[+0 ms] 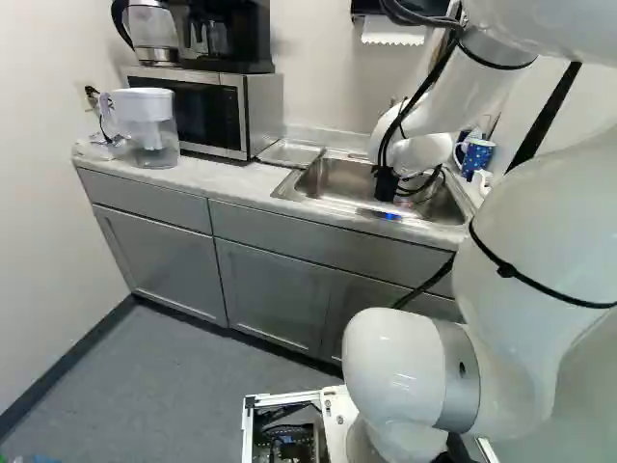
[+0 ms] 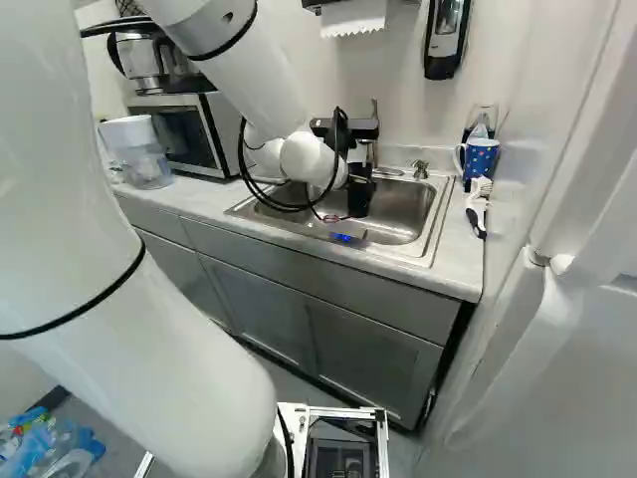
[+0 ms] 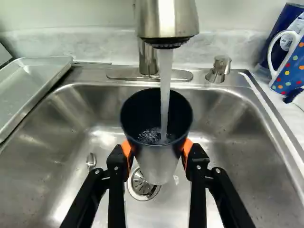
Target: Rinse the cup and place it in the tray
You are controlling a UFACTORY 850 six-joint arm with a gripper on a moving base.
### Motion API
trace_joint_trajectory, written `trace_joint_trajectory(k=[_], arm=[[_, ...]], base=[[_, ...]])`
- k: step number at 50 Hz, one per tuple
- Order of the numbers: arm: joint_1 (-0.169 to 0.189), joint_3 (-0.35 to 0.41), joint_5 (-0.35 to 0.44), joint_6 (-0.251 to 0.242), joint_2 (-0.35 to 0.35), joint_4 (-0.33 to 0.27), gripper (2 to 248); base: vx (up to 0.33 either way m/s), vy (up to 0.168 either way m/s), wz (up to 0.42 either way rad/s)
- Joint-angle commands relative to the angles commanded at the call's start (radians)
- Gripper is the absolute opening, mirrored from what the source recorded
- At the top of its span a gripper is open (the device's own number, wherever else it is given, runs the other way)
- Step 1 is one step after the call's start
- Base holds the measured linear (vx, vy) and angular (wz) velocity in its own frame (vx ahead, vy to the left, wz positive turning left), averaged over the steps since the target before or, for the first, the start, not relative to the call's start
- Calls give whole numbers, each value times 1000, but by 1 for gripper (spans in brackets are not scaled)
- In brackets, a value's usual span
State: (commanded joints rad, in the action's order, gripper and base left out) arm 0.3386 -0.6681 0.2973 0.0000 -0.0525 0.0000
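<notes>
Orange-padded hand (image 2: 356, 187) clasps cup (image 3: 156, 164) (water (image 3: 165, 90) pouring in).

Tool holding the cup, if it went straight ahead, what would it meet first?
Beyond the cup it holds and the running water, probably the sink's floor; depth is unclear.

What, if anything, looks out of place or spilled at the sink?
A small shiny piece lies in the sink beside the drain, oddly on its own; I can't tell what it is. The cup in the tool is catching the water.
</notes>
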Motion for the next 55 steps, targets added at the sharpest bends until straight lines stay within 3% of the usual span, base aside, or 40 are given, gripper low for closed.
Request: trace_joint_trajectory(k=[55], arm=[[0,0,0,0,0,0,121]], base=[[0,0,0]])
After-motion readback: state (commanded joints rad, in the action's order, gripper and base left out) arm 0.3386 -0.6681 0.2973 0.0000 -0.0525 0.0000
